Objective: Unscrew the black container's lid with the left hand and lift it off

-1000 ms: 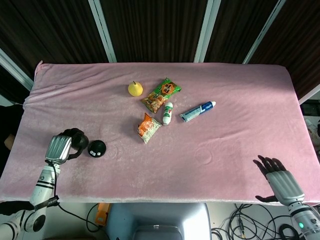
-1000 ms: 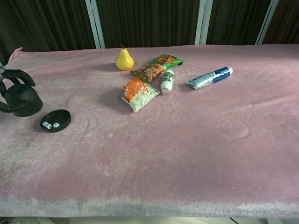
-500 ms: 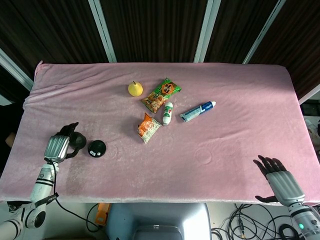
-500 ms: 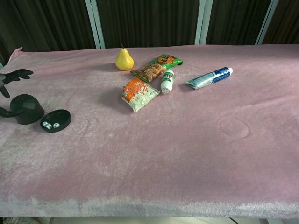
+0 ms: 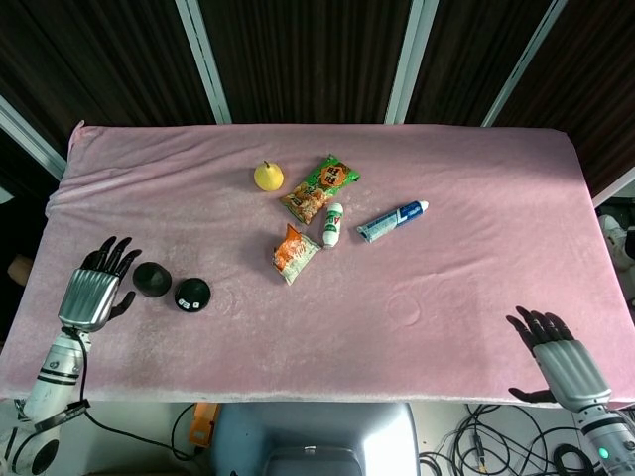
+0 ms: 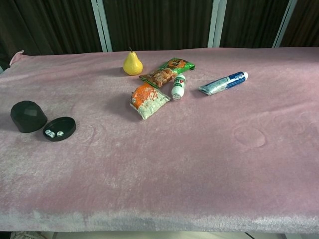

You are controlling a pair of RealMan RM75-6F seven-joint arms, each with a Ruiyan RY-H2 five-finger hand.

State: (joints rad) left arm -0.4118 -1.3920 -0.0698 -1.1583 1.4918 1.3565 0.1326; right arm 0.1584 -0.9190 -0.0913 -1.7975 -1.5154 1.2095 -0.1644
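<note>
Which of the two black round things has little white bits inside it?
The flat open dish, lying nearer the middle of the table, holds the white bits. The taller black piece beside it, closer to the left hand, is a closed dome showing nothing inside.

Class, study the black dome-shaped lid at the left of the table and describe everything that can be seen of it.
The lid is a matte black dome with faint facets, plastic by the look. It rests on the pink cloth near the table's left edge, beside the shallow black container base; whether they touch is unclear. No hand touches it: the left hand is open just to its left.
</note>
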